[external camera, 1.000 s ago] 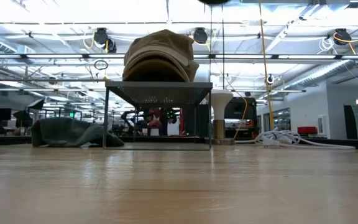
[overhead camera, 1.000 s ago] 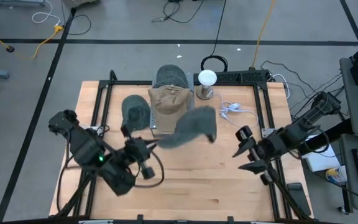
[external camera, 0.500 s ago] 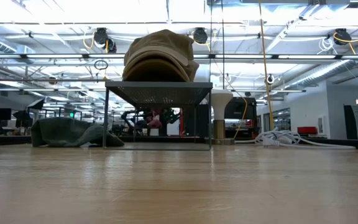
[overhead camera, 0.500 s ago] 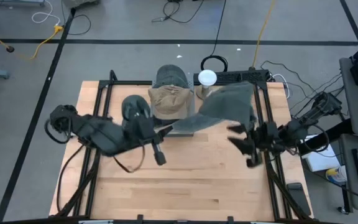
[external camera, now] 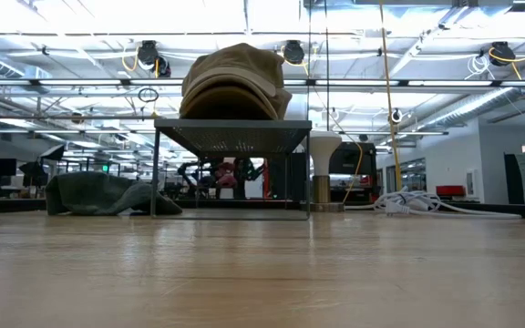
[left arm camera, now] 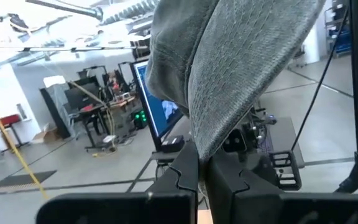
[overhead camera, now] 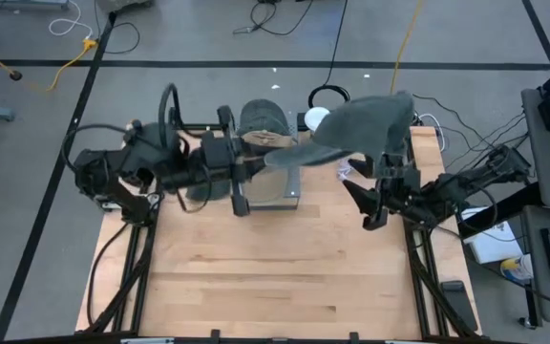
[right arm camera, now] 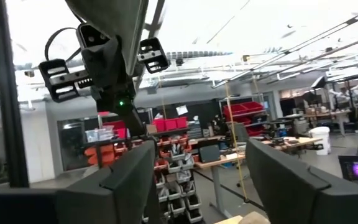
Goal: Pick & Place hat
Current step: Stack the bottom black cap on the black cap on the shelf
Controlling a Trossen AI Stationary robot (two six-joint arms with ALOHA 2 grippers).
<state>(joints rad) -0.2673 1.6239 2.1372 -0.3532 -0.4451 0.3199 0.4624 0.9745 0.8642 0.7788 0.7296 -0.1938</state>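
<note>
overhead, the near part of the wooden table (overhead camera: 275,287) is bare boards. farther in, the right gripper (overhead camera: 363,203) hangs over the table's right side, its two fingers spread wide apart and holding nothing; the right wrist view shows those dark fingers (right arm camera: 117,180) parted with open room between them. level with it on the left, the left gripper (overhead camera: 254,163) reaches in from the left arm, which stretches across the table's far left part. its fingers are pressed together on the brim of a grey hat (overhead camera: 356,129), and the left wrist view shows the grey mesh cloth (left arm camera: 241,74) pinched between the two dark fingers (left arm camera: 185,171) and rising above them. the hat is lifted off the table and spreads toward the far right corner, its crown over the table's back edge.

beyond the left gripper, a small metal rack (external camera: 232,137) stands on the table, and a tan hat (external camera: 235,82) sits on top of it in the low view. from above, the left arm covers much of that rack. a dark green hat (external camera: 108,194) lies flat on the boards to the rack's left in the low view. another grey hat (overhead camera: 264,118) sits on the rack's back part. a white round-topped stand (overhead camera: 315,118) is just beside it, partly under the lifted hat, and white cable (external camera: 417,204) lies coiled at the far right.
</note>
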